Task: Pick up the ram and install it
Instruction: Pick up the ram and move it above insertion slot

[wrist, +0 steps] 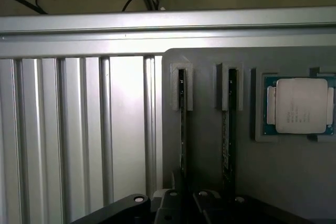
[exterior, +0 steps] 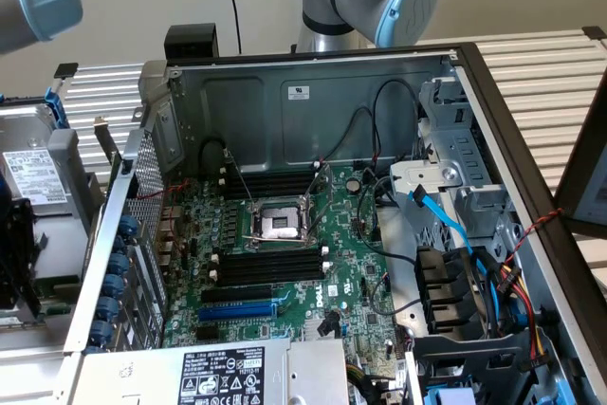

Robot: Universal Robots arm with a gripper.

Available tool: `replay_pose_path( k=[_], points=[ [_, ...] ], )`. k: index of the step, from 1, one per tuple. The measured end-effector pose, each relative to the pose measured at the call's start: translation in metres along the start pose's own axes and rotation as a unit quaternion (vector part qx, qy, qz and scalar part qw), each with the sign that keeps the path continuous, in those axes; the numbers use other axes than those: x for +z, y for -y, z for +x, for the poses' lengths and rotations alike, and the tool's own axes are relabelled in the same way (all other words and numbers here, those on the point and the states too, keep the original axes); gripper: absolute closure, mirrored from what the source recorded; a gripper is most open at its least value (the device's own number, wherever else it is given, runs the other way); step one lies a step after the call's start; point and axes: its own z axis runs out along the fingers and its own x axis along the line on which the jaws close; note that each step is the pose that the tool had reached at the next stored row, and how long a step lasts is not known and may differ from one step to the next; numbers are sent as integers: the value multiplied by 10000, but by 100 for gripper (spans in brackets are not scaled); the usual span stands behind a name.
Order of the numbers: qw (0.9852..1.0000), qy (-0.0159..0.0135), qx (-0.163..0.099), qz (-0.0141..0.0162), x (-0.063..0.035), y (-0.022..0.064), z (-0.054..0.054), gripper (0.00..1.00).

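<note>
With the pincer (wrist: 182, 198) seemingly clamped on the ram (wrist: 182, 129), lift it straight out of the grey tray (wrist: 205, 145), without twisting.

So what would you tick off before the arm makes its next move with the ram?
1. Ram ready: one ram and a second ram stand on edge in the gray holder: ok.
2. Gripper close to a ram: it is nearest the one farther from the CPU: ok.
3. Ram gripped: cannot tell.
4. Black slots on the motherboard empty: ok.
5. Blue cable away from those slots: ok.
</note>
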Motion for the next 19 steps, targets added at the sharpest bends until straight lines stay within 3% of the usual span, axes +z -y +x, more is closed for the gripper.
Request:
replay_pose_path(
  k=[19],
  points=[
    [10000,-1,-1,-1,-865,17,46,87]
  ],
)
